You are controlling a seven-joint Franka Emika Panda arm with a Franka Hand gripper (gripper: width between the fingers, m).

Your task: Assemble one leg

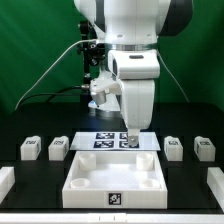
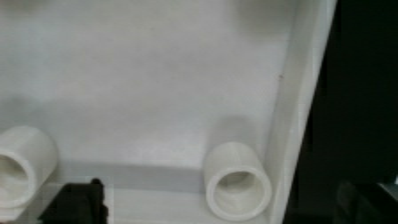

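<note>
With your hand [image 1: 130,138] released and empty, go for the small white tagged plastic leg block [image 1: 173,147] at its three o'clock in the exterior view, centring it squarely before clenching.

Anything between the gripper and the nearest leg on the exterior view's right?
Nothing visible. The gripper hangs over the white tray; the leg sits apart on the bare black table to the exterior view's right. The white tray lies under the gripper, at the start of that line.

You worked in a robotics lab: green curtain [image 1: 40,50] behind the end effector [image 1: 130,142], tagged marker board [image 1: 104,141] nearby on the black counter [image 1: 40,185].
</note>
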